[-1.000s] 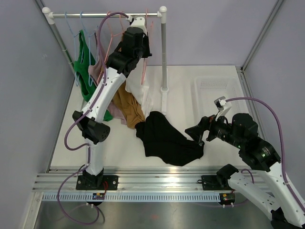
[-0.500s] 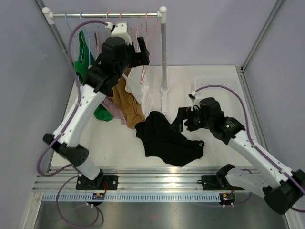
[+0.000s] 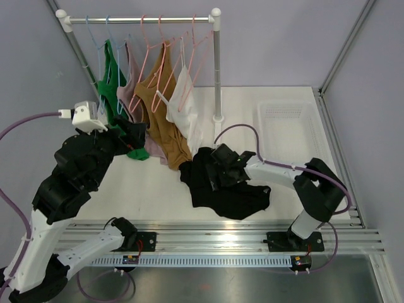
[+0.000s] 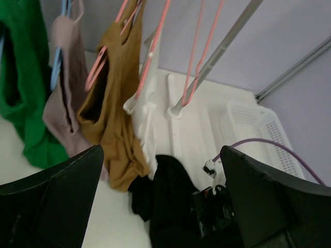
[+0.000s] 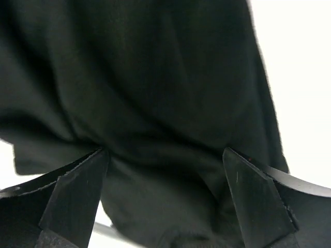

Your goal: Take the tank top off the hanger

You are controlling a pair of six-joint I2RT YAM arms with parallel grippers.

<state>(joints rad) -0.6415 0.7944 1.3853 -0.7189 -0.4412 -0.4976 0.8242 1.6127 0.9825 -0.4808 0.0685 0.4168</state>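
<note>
A black tank top (image 3: 232, 197) lies crumpled on the table, off any hanger. My right gripper (image 3: 212, 175) is low over its left part. In the right wrist view the gripper (image 5: 165, 192) is open, its fingers wide apart with black cloth (image 5: 155, 77) filling the space between them. Green (image 3: 110, 76), mauve (image 3: 129, 89), brown (image 3: 158, 117) and white (image 3: 183, 101) tank tops hang on hangers from the rail (image 3: 139, 19). My left gripper (image 3: 134, 135) is open and holds nothing, drawn back at the left below the green top. The left wrist view faces the rack between wide-apart fingers (image 4: 57, 196).
Empty pink hangers (image 3: 201, 44) hang at the rail's right end beside the rack's post (image 3: 217, 69). A white basket (image 3: 287, 123) stands at the back right. Grey walls close in both sides. The hanging garments' hems pile on the table near the black top.
My left arm has moved away from the rail to the near left, and its gripper has opened. My right arm has reached left over the black tank top.
</note>
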